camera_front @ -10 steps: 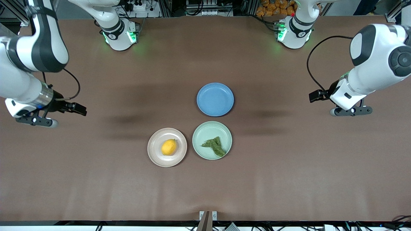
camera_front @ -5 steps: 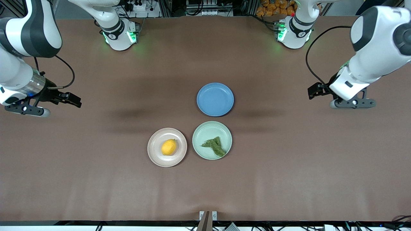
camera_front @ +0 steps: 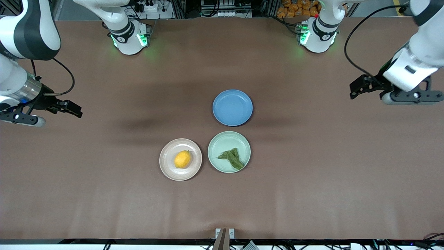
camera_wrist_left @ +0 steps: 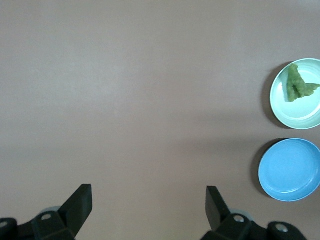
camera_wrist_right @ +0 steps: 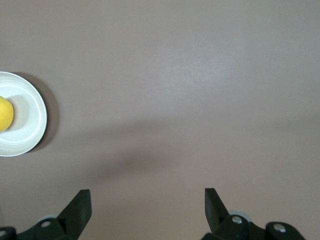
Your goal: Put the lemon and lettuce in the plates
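The lemon (camera_front: pixel 182 159) lies in the beige-pink plate (camera_front: pixel 168 165). The lettuce (camera_front: pixel 231 157) lies in the mint green plate (camera_front: pixel 225 140) beside it, toward the left arm's end. My left gripper (camera_front: pixel 411 98) is open and empty, up over bare table near the left arm's end. My right gripper (camera_front: pixel 19 119) is open and empty over bare table near the right arm's end. The left wrist view shows its open gripper (camera_wrist_left: pixel 148 201), the lettuce (camera_wrist_left: pixel 297 85) and the mint plate (camera_wrist_left: pixel 300 114). The right wrist view shows its open gripper (camera_wrist_right: pixel 147 201), the lemon (camera_wrist_right: pixel 4 114) and the beige plate (camera_wrist_right: pixel 27 132).
An empty blue plate (camera_front: pixel 232 107) stands just farther from the front camera than the mint plate; it also shows in the left wrist view (camera_wrist_left: pixel 290 170). The brown table (camera_front: pixel 312 180) is bare around the three plates. The arm bases stand along the table's edge farthest from the front camera.
Both grippers have risen higher above the table, staying over roughly the same spots. The lemon, lettuce and plates have not moved.
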